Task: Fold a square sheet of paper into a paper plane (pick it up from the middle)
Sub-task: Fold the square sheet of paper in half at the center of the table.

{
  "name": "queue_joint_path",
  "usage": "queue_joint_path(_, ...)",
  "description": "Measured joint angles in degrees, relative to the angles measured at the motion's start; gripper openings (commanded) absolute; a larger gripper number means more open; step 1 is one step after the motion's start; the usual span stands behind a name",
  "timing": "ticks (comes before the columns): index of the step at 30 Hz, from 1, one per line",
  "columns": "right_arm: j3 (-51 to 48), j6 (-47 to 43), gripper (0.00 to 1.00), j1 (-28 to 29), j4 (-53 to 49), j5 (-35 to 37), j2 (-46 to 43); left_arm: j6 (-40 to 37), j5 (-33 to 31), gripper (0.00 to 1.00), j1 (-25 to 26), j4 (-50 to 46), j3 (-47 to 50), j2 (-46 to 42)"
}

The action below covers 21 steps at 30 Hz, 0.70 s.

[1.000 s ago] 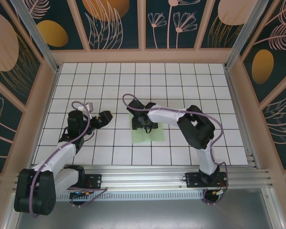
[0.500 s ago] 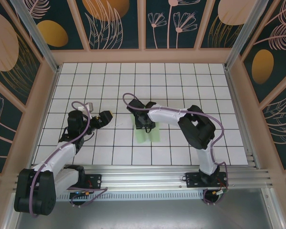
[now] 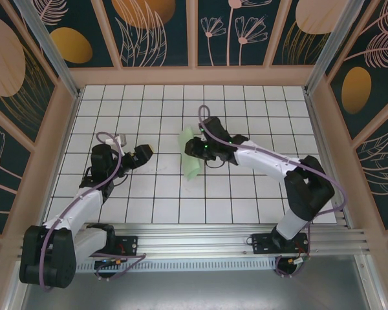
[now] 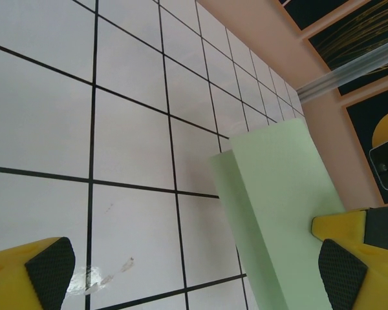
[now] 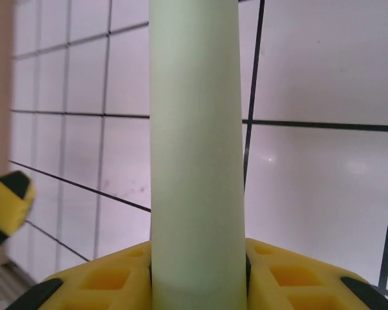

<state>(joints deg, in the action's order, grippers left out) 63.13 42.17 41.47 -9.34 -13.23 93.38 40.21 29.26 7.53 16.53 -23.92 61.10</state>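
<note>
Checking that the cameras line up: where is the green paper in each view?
Top external: paper, middle of the picture, bowed.
Left wrist: paper, lower right, running off the bottom edge.
Right wrist: paper, centre, a tall strip from top to bottom.
Shared landmark: the black-lined white tiles.

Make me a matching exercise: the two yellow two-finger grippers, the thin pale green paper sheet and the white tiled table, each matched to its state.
Things:
1. left yellow two-finger gripper
2. right yellow two-finger gripper
3. pale green paper sheet
4. white tiled table

States:
A. curled into a rounded fold
B. jaws wide apart, holding nothing
C. marked with black grid lines
D. closed on the paper

Pairs: 1-B, 2-D, 3-A, 4-C
</note>
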Motion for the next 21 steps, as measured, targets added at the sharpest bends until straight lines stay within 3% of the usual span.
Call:
queue_joint_path(5, -8.76, 4.35, 0.39, -4.57, 10.47, -5.27, -0.42, 1.36, 0.79, 0.98, 1.75, 0.42, -2.91, 3.8)
queue_joint_path(9, -13.14, 6.08, 0.42, -5.33, 14.34, -6.16, 0.33, 1.99, 0.68, 0.99, 6.05, 0.87, -5.95, 8.11)
queue_joint_path(15, -17.18, 5.9, 0.54, -6.01, 14.58, -4.2, 0.31, 2.54, -2.1, 0.98, 14.69, 1.49, -9.97, 13.42)
queue_joint_path(21, -18.95, 3.32, 0.65, -7.39, 10.21, -1.55, -0.92, 2.97, -3.87, 0.9, 19.34, 1.68, -14.51, 19.98)
